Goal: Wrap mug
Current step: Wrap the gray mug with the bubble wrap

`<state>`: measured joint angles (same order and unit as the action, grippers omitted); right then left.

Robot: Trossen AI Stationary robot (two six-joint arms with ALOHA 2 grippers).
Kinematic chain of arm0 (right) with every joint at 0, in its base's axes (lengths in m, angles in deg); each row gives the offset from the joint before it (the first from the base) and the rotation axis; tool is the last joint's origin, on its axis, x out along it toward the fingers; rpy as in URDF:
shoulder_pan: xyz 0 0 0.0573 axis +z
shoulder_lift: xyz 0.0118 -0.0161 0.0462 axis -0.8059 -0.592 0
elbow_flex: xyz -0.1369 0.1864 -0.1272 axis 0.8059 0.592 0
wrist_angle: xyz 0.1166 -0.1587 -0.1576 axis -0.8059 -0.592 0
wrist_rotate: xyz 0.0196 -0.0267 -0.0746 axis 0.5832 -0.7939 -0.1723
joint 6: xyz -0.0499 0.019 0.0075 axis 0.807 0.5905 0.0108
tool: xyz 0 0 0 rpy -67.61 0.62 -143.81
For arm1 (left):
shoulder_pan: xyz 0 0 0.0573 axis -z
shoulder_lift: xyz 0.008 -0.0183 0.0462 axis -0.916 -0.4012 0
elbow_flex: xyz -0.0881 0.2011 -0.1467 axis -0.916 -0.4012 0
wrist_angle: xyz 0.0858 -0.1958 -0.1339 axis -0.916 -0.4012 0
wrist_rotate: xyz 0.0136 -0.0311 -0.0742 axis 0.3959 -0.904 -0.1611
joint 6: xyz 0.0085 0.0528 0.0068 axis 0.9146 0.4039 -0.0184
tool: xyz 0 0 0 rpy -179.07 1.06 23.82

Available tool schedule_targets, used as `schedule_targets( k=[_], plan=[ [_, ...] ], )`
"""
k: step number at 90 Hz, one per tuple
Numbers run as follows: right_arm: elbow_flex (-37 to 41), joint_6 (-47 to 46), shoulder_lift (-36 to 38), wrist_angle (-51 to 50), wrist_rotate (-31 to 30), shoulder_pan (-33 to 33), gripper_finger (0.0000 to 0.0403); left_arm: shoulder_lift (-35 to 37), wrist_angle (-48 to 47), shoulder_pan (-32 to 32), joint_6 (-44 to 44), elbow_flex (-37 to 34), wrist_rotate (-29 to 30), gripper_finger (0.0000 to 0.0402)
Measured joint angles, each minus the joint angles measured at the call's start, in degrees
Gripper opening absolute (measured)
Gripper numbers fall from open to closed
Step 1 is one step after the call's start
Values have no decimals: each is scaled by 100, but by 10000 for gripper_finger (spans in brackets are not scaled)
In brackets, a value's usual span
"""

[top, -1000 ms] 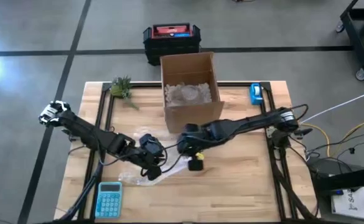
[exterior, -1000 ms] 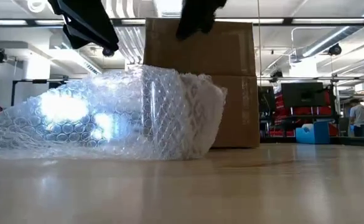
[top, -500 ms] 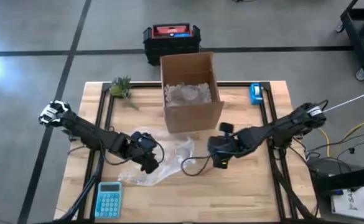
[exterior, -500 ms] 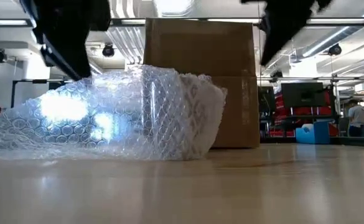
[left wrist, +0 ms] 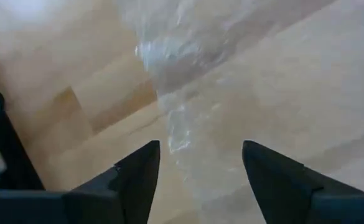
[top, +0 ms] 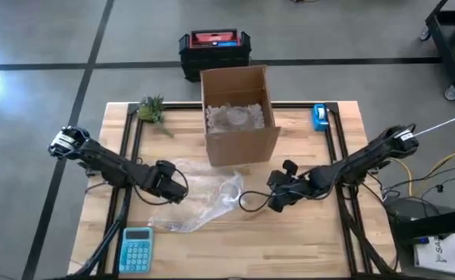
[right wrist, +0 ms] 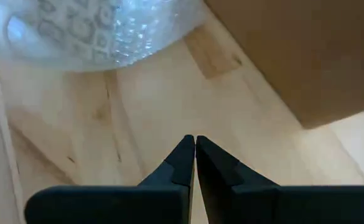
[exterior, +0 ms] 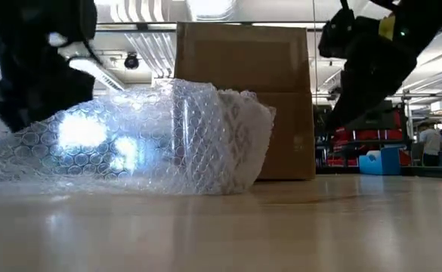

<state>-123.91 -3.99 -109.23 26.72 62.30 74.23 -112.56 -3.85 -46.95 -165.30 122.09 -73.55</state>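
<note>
Wooden table, bubble-wrapped mug between wide left pincer and closed right pincer

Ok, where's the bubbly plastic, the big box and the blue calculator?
bubble wrap (top: 200,198), high view, middle of the sheet.
cardboard box (top: 243,145), high view, front wall.
calculator (top: 136,250), high view, its keypad.

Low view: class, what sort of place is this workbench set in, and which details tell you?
Probably a workshop or lab hall: strip ceiling lights overhead, a red tool cabinet behind, and a cardboard box and bubble wrap on the wooden table.
</note>
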Motion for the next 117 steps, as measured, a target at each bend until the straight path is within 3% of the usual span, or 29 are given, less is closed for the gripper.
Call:
schedule_targets(
  k=[24,32,54,70,87,117],
  plan=[
    [0,683,-228,739,1,-2,2,26,1787,-46,-117,-1070,43,171],
    [0,904,-308,990,5,-2,2,24,1988,-50,33,-1159,6,149],
    [0,1372,-720,1510,767,-4,2,111,2064,-48,627,-692,187,13],
    [-49,1724,-1098,1997,1367,-21,2,162,2263,-48,1601,207,986,8],
    [-254,1840,-1255,2025,1213,-44,2,103,2849,-48,2839,1063,1798,4],
    [-310,1987,-1253,2465,1051,-44,2,-584,4653,-172,4212,1369,1637,1]
  ],
)
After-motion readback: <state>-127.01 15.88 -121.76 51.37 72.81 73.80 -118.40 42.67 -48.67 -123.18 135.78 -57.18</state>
